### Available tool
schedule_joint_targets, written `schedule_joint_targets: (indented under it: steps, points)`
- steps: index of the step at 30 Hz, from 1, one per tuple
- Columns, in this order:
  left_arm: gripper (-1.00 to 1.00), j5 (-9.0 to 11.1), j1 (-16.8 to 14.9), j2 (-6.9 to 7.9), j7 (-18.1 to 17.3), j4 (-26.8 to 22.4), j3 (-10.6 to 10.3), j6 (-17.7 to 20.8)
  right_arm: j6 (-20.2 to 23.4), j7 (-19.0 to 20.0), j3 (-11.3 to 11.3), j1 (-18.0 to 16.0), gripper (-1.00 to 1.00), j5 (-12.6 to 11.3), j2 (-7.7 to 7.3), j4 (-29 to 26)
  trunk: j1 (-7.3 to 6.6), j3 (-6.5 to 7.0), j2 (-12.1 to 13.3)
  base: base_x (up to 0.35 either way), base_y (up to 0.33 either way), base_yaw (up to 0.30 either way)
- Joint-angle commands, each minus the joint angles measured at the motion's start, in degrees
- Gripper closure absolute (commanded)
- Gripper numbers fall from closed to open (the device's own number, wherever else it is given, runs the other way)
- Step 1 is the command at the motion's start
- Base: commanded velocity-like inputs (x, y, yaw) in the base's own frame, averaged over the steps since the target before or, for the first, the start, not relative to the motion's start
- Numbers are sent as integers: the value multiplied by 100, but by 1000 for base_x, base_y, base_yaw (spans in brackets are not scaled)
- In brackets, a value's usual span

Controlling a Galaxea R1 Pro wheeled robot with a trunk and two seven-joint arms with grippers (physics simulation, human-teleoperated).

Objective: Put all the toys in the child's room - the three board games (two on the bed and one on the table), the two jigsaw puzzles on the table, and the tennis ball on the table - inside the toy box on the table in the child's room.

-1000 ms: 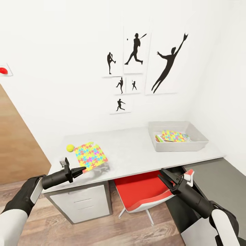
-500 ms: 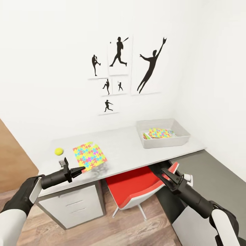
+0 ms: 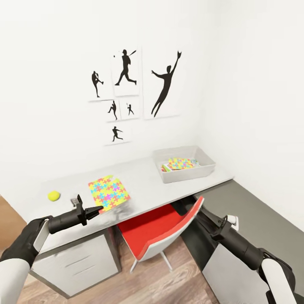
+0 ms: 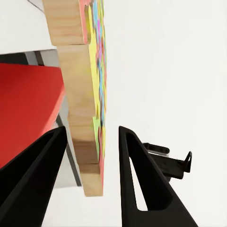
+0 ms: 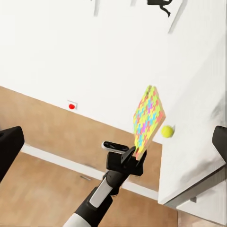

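A colourful jigsaw puzzle [image 3: 109, 192] hangs tilted just above the table [image 3: 143, 185] near its front left edge, with my left gripper [image 3: 98, 208] shut on its near corner. In the left wrist view the puzzle's wooden edge [image 4: 85, 118] sits between the two black fingers [image 4: 142, 175]. The tennis ball [image 3: 53, 195] lies on the table left of the puzzle. At the table's far right stands the toy box [image 3: 194, 172], with another jigsaw puzzle [image 3: 179, 163] and colourful boxes inside. My right gripper [image 3: 203, 213] is low beside the chair, its fingers [image 5: 10, 146] wide apart, open.
A red chair [image 3: 158, 230] is tucked under the table between my arms. A grey drawer unit [image 3: 74, 264] sits under the table's left end. Baseball silhouette pictures [image 3: 126, 84] hang on the white wall. A dark grey surface [image 3: 253, 207] lies to the right.
The whole view has shifted left as the camera turned right. The puzzle stays in my left gripper, and both arms hold the same pose.
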Motion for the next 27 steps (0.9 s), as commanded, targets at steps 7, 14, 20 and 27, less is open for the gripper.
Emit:
schedule_joint_targets:
  steps: [7, 14, 20, 27]
  points:
    - [100, 6, -4, 15, -284, -1, -4, 34, 28, 23, -9, -9, -100, 8, 3, 1, 3, 36, -11, 0, 0, -226]
    - [100, 2, -2, 20, -494, -1, -8, 10, 28, 23, -9, -6, -100, 8, 5, -2, 3, 84, -11, 0, 0, -220]
    - [100, 0, 0, 21, -504, -1, -12, -13, 28, 23, -9, -9, -100, 8, 3, -1, 3, 126, -11, 0, 0, -220]
    - [100, 0, 0, 21, -509, -1, -10, -19, 28, 23, -7, -10, -100, 8, 3, -4, 3, 175, -11, 0, 0, -220]
